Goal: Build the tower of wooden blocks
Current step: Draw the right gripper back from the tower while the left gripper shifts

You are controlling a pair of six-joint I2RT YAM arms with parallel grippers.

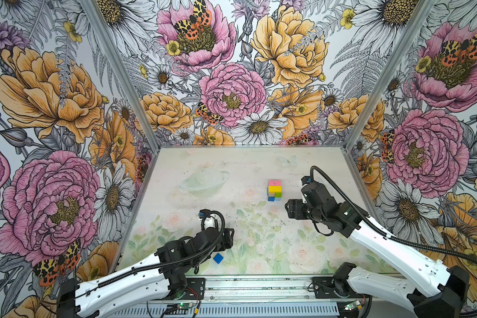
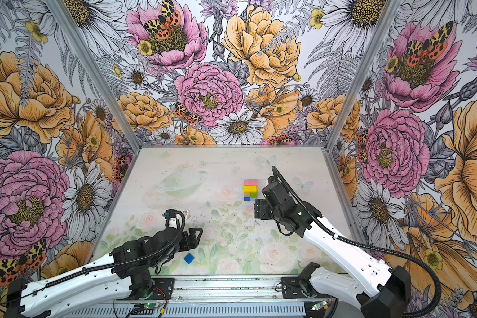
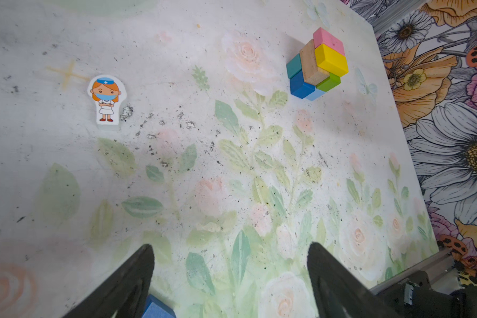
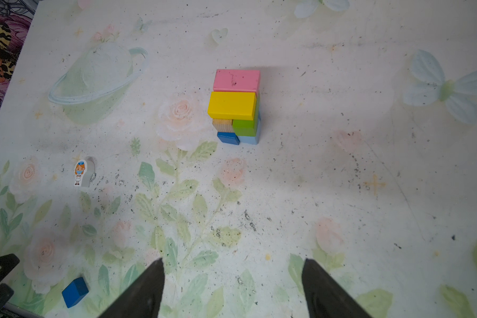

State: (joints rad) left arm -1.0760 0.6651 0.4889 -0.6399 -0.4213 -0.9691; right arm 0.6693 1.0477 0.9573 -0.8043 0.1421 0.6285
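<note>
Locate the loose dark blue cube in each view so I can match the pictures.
In a top view: the dark blue cube lies near the front, left of centre.
In a top view: same spot, near the front, left of centre.
Left wrist: partly cut off at the frame's border, beside the left hand.
Right wrist: whole, far from the block tower.
Shared landmark: the block tower, in all four.
</note>
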